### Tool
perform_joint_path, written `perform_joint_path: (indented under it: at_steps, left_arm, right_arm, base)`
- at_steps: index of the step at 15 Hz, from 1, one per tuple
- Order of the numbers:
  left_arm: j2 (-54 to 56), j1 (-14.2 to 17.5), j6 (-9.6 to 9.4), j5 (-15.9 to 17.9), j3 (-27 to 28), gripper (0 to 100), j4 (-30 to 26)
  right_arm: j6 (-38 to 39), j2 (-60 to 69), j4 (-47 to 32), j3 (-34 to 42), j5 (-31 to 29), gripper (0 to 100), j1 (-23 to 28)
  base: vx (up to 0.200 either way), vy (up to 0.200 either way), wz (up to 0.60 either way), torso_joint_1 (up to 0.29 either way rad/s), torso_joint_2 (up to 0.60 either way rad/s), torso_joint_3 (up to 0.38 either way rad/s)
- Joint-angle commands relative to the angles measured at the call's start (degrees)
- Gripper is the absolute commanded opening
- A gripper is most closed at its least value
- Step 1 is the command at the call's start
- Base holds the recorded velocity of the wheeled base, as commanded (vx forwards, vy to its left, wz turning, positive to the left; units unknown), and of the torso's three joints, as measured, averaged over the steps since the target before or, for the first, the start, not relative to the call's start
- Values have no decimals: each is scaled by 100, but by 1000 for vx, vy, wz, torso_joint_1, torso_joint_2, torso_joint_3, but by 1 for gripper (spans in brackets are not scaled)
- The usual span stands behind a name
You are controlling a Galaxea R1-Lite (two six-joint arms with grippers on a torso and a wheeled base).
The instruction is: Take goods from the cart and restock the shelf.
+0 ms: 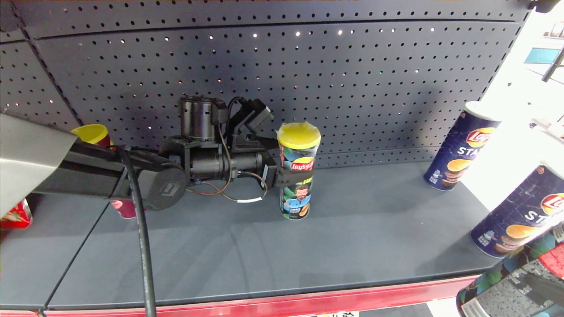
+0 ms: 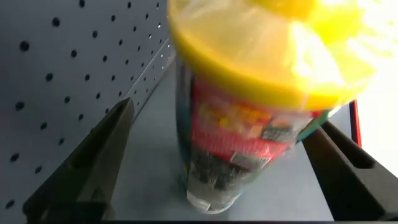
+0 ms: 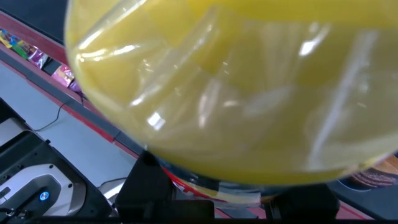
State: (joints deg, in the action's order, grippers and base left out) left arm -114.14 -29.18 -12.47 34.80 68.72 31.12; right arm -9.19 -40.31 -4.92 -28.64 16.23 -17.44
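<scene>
The yellow-lidded chip can is seen standing upright on the grey shelf, near its middle and just in front of the perforated back panel. The left gripper is brought in from 9 o'clock and is set level around the can's mid-height. In the left wrist view its fingers are spread wider than the can, one on each side, and a clear gap is left on the back-panel side. Whether the other finger is touching the can cannot be told.

A second yellow-lidded can is held by the right gripper. Dark finger parts are seen pressed against either side of its body below the lid, with floor far beneath. In the head view this can is found at 4 o'clock, off the shelf's front edge.

Two dark blue chip cans are placed at 3 o'clock of the first can, well apart from it. One is set near the back panel, the other nearer the front.

At 9 o'clock a red can with a yellow lid is partly hidden behind the left arm, and a red packet is seen at the far edge. The shelf front is lined by a red strip.
</scene>
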Motion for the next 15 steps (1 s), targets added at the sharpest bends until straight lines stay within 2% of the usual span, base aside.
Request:
perform_joint_path:
  at_steps: [1,3,4,11,12,14,15]
  left_arm:
    - [-56,-35,-1,0,63,100,-1]
    - [-91,-52,-1,0,124,100,-1]
    - [-117,-61,-10,-9,142,0,8]
    - [-56,-114,-10,-9,63,0,-1]
    - [85,-167,-10,-105,10,0,-1]
    - [366,-237,34,-246,-262,0,-1]
    - [630,-246,43,-246,-623,0,-1]
  right_arm:
    - [-4,-3,0,-2,3,0,-5]
    - [-4,6,0,7,3,0,-5]
    - [-4,6,0,7,3,0,-5]
    - [-4,6,0,25,3,0,-5]
    - [-4,6,0,33,3,0,-5]
    - [-4,-3,0,33,3,0,-5]
    - [-4,-3,0,25,12,0,-5]
  base:
    - [0,0,0,0,0,0]
    - [0,0,0,0,0,0]
    - [0,0,0,0,0,0]
    - [0,0,0,0,0,0]
    - [0,0,0,0,0,0]
    - [0,0,0,0,0,0]
    - [0,0,0,0,0,0]
